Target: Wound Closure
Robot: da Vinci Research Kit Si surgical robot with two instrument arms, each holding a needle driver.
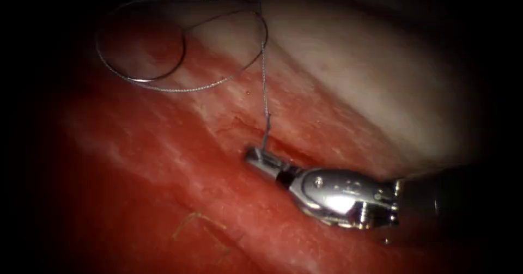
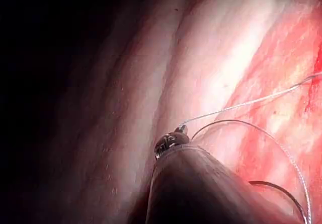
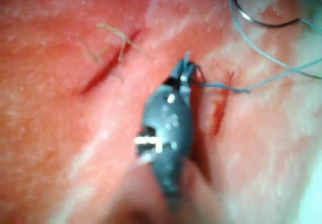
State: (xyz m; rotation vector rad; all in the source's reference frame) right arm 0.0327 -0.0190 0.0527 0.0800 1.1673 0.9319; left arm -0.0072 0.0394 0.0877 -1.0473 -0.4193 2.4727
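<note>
My right tool clamped on the thread at the cut; needle lying free far up the tissue.

Nearest, my right tool point(image 1: 260, 159) comes in from four o'clock, its jaws together on the thread point(image 1: 265, 97) just above the cut point(image 1: 283, 148) (the tips sit right at the wound's edge). From there the thread runs straight toward twelve o'clock, then loops wide across the tissue point(image 1: 163, 198) toward ten o'clock. Farther out at ten o'clock the needle point(image 1: 163, 69) lies on the tissue's surface, left of the cut, held by nothing. My left tool point(image 2: 171, 139) sits near the thread at the far edge; whether its jaws are apart I cannot tell.
</note>
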